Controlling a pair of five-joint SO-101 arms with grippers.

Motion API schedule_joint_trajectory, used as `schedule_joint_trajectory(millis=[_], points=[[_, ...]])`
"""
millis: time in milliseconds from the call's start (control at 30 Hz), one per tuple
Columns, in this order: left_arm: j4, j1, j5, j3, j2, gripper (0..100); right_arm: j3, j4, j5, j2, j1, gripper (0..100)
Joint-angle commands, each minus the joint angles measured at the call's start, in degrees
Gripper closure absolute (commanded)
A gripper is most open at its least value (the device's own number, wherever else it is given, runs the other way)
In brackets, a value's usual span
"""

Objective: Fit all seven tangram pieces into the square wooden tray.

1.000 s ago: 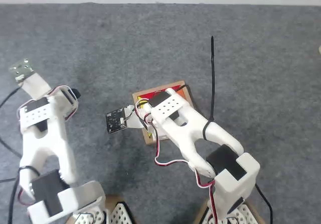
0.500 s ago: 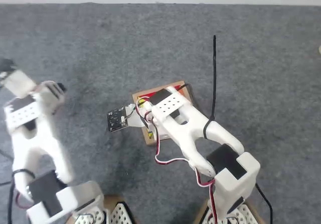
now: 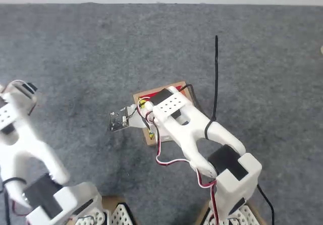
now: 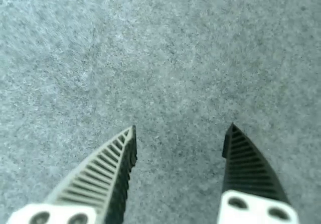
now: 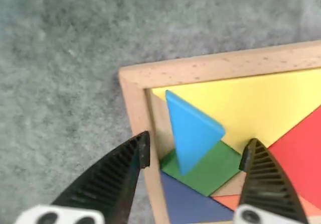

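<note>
Tray nearly full; blue triangle sat tilted on green square, not seated; right gripper released, astride it; left gripper released, empty, at left

The fixed camera sits high, looking steeply down over the grey bench. The left wrist camera peers past its end effector at bare bench from close by, probably near the overhead's left edge. The right wrist camera sits close above a tray corner, which the overhead also shows.
</note>
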Motion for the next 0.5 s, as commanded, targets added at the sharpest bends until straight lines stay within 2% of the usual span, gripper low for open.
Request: schedule_joint_trajectory(millis=[0, 467], points=[[-2.37, 0.09, 0.44, -0.22, -0.26, 73, 1.23, 1.19, -0.44, -5.49, -1.01, 71.3], [-2.73, 0.09, 0.44, -0.04, -0.26, 73, 10.90, -1.98, -0.97, -11.56, -4.53, 71.3]])
